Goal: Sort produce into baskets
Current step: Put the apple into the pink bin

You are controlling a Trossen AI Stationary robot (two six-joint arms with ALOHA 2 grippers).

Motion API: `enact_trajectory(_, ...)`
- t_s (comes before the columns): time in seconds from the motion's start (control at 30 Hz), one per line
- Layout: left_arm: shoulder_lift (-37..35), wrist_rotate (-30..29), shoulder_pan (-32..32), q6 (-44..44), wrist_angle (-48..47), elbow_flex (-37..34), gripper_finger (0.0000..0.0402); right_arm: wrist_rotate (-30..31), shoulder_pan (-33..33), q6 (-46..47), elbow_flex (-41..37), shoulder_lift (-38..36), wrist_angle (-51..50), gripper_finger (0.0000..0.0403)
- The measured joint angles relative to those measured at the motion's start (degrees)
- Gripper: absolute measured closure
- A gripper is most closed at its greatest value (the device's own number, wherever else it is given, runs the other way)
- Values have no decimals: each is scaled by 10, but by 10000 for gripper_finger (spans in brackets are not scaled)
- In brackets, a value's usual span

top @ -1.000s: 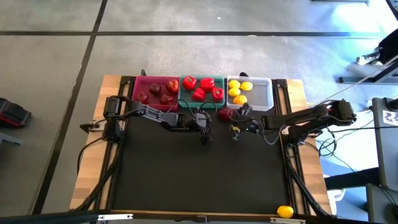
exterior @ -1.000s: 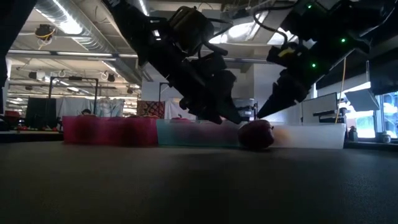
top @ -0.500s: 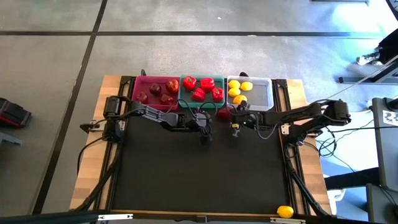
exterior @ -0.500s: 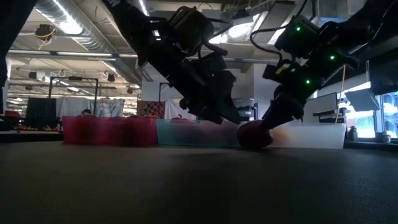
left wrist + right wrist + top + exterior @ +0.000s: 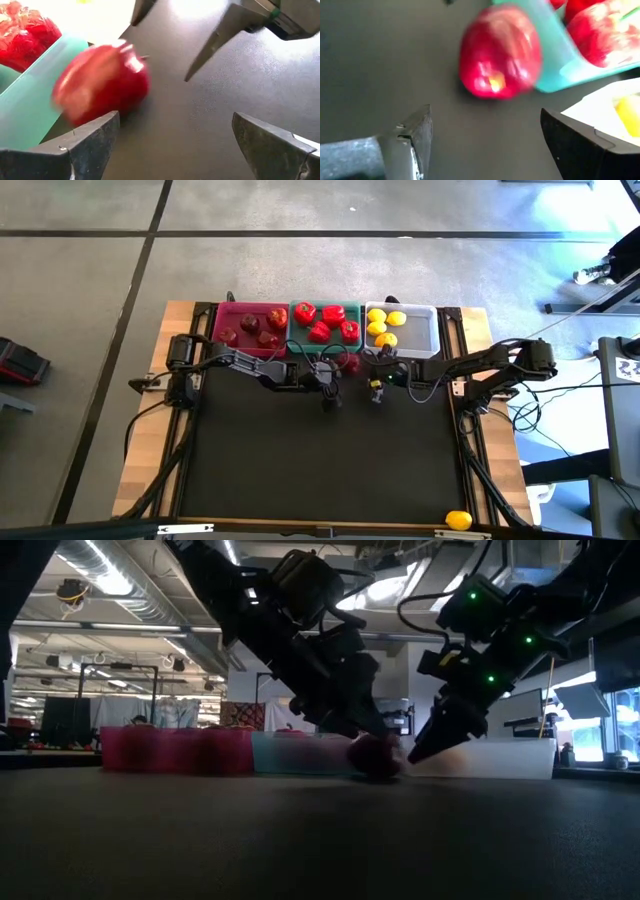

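While spread across the middle of the high frame, black table mat [image 5: 320, 450] carrying both arms. Along its upper edge, three baskets side by side: pink basket [image 5: 250, 308] at left with dark red apples, teal basket [image 5: 326, 306] in the centre with red peppers, white basket [image 5: 420, 335] at right with lemons. Just below the teal basket's lower right corner, against its wall, a loose red apple [image 5: 350, 363] on the mat. To its left, left gripper [image 5: 333, 376], fingers spread wide, gripping nothing. To its right, right gripper [image 5: 375, 369], likewise parted and empty, pointed at the apple. Far down at the frame's lower right, a lone lemon [image 5: 458, 520] on the wooden rim.
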Motion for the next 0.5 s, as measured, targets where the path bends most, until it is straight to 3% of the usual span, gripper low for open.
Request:
enact_trajectory(0.2, -11, -16, 1, 36, -15, 0, 17, 10, 0, -1, 1, 0, 41, 107)
enact_trajectory(0.5, -55, -44, 7, 72, -149, 5, 17, -23, 0, -2, 1, 16, 120, 107)
